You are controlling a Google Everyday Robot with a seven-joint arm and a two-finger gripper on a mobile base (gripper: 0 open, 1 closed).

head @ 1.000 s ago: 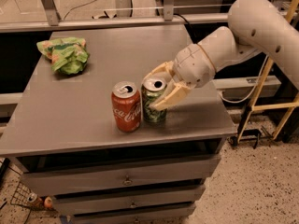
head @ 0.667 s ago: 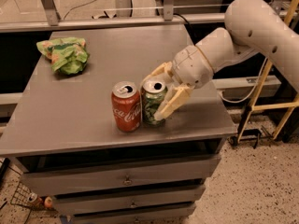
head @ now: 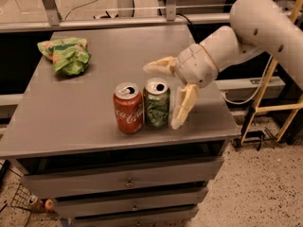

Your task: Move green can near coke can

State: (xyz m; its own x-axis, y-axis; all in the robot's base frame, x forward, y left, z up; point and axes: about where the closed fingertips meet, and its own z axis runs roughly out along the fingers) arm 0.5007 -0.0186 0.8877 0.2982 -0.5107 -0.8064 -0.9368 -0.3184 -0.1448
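Counter (head: pixel 57 122): grey, flat top, drawers (head: pixel 128 183) below. Far left corner holds a crumpled green and orange snack bag (head: pixel 65 56), well apart from everything else. Yellow frame (head: pixel 279 108) stands on the floor off the right side.

Green can (head: pixel 156 103): upright near the front edge, roughly mid-counter, long axis vertical, silver top with its opening facing up. Coke can (head: pixel 128 108) stands upright just beside it on the left, script facing the camera. The two look to be touching or nearly so; I cannot tell which.

My hand (head: pixel 161 94): fingers spread wide, gripping nothing. One finger (head: pixel 158 65) reaches out behind the green can, above its top. The other finger (head: pixel 184 105) angles down just beside the can's right side, tip close to the counter. Contact with the can there is not clear.

My arm comes in from the right rear. Nothing lies between the cans and the front edge.
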